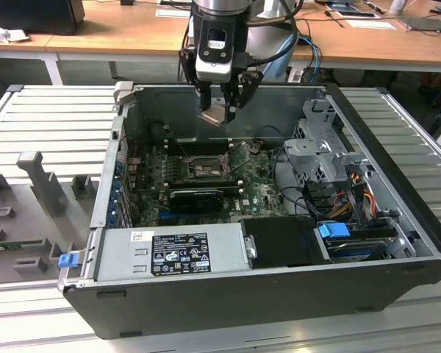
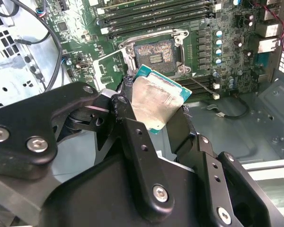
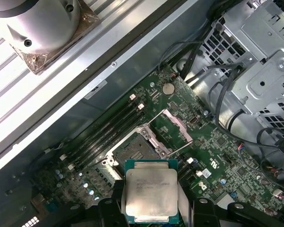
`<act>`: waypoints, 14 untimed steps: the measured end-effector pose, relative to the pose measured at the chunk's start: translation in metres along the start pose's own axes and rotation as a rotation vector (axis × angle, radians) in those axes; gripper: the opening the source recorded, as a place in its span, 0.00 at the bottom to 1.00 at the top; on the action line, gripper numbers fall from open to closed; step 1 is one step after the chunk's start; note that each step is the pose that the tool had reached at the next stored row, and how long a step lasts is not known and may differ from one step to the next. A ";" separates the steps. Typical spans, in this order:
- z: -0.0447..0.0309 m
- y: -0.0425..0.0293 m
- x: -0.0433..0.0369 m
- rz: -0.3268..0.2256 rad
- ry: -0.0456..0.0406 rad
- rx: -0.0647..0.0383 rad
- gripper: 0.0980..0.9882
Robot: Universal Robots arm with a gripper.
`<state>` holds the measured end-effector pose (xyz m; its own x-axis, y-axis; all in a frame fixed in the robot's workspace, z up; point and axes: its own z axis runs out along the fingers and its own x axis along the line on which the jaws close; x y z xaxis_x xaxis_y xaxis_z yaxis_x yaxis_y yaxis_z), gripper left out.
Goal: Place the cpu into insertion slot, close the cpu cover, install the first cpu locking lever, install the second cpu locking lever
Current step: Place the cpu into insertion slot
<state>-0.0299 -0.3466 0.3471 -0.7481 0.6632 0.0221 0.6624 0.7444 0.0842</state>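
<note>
My gripper (image 1: pixel 222 103) hangs above the open computer case, shut on the cpu (image 1: pixel 214 115), a pale silvery square chip with a green edge. In both wrist views the cpu (image 2: pixel 154 101) (image 3: pixel 150 189) sits clamped between the black fingers (image 2: pixel 128 120), tilted only in the second. Well below it on the green board lies the insertion slot (image 1: pixel 202 168) (image 2: pixel 156 56) (image 3: pixel 132 146), a dark square socket with a metal rim, uncovered. The cpu cover (image 3: pixel 176 124) stands swung open beside the slot. A thin wire lever (image 3: pixel 180 147) lies loose next to the socket.
Black memory slots (image 3: pixel 109 130) run along one side of the socket. A long black expansion card (image 1: pixel 197 197) lies just in front of it. The power supply (image 1: pixel 173 254), a metal drive cage (image 1: pixel 320 151) with cables, and the case walls (image 1: pixel 106 184) enclose the board.
</note>
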 end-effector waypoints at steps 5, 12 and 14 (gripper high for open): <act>0.0015 -0.0001 0.0000 0.000 -0.0032 0.004 0.48; 0.0041 -0.0003 -0.0001 0.000 -0.0041 0.005 0.48; 0.0051 -0.0004 -0.0001 0.000 -0.0042 0.005 0.48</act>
<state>-0.0299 -0.3466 0.3419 -0.7481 0.6633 0.0179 0.6624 0.7449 0.0794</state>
